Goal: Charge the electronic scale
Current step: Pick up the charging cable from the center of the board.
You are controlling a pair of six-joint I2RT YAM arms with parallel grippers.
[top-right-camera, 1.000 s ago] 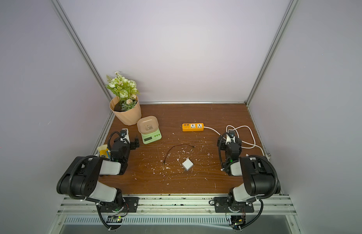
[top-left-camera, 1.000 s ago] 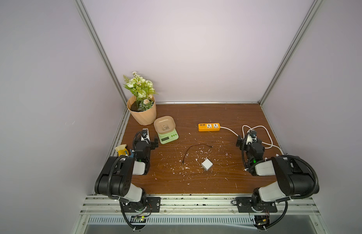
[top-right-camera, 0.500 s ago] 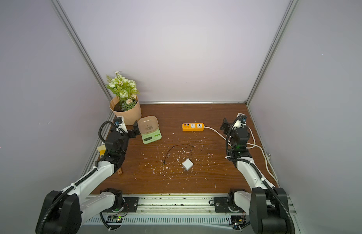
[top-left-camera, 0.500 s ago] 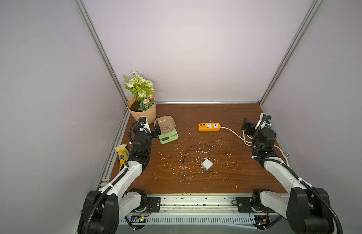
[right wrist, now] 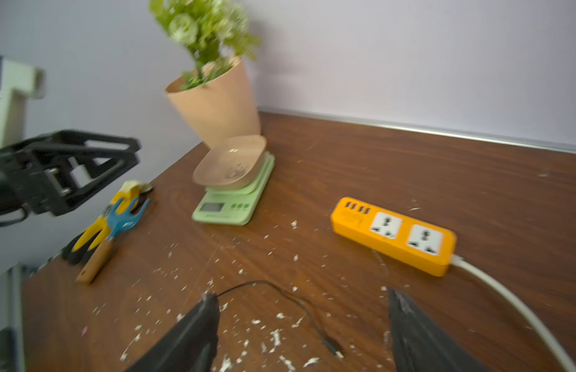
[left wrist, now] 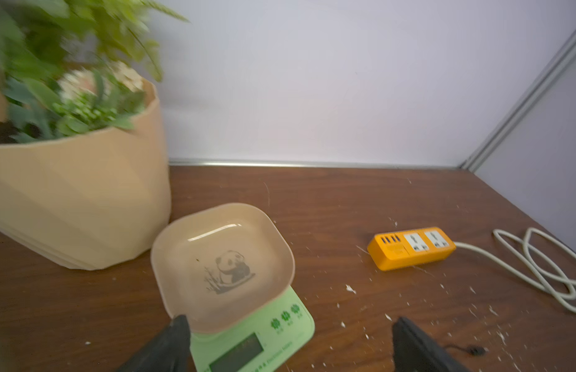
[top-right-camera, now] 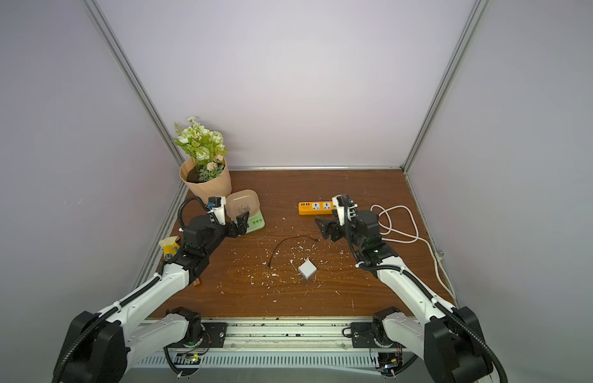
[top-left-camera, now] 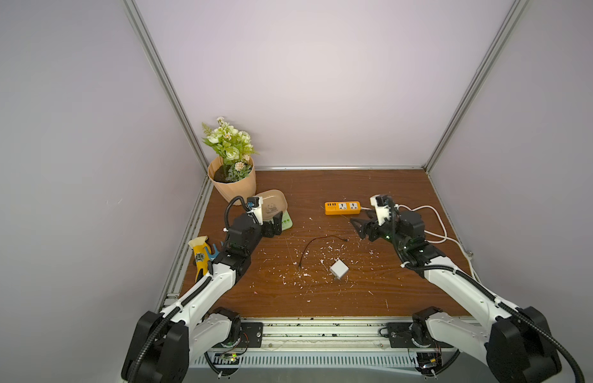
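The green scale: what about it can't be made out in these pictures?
- Display reading on the electronic scale: blurred and cut by the picture's edge in the left wrist view, blurred in the right wrist view.
- Charging port: shown in no view.
- Its front in both top views: partly covered by the jaws of the left gripper.

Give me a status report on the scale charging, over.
Both open: left gripper at the electronic scale, right gripper by the black cable. Scale unplugged; cable lying loose, white charger apart. Flower pot crowds scale.
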